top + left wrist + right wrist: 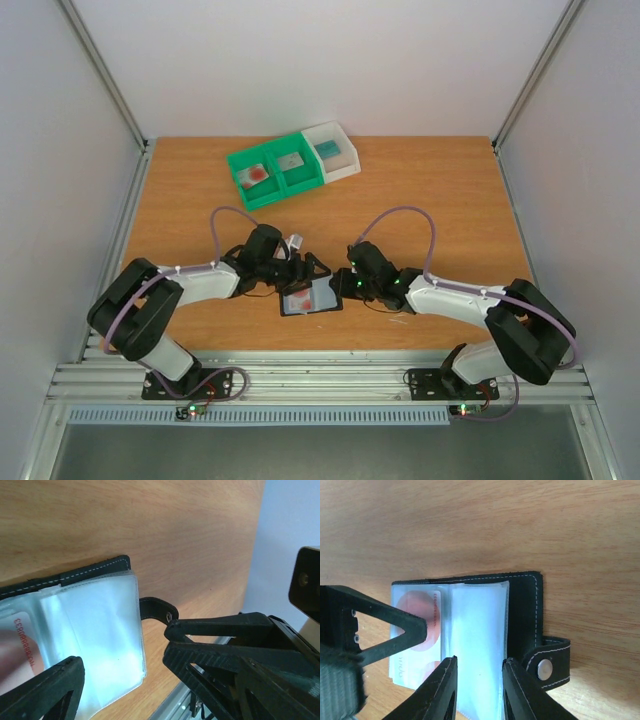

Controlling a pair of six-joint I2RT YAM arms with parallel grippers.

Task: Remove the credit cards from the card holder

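Note:
The card holder (310,298) lies open on the table between both grippers, black outside with clear pockets. A credit card (420,620), whitish with a pink-red blotch, sits inside its left pocket; the same card shows red print in the left wrist view (22,640). My left gripper (122,660) is open wide over the holder, one finger (395,627) above that card. My right gripper (479,661) stands narrowly open, its fingers (442,687) straddling the empty clear pocket (477,630) and pinching nothing. The clasp tab (547,665) sticks out to the right.
A green bin (275,172) and a white bin (333,150) stand at the back of the table; the green one holds a card with a red blotch (255,176). The table's near edge and metal rail (320,375) run close in front of the holder.

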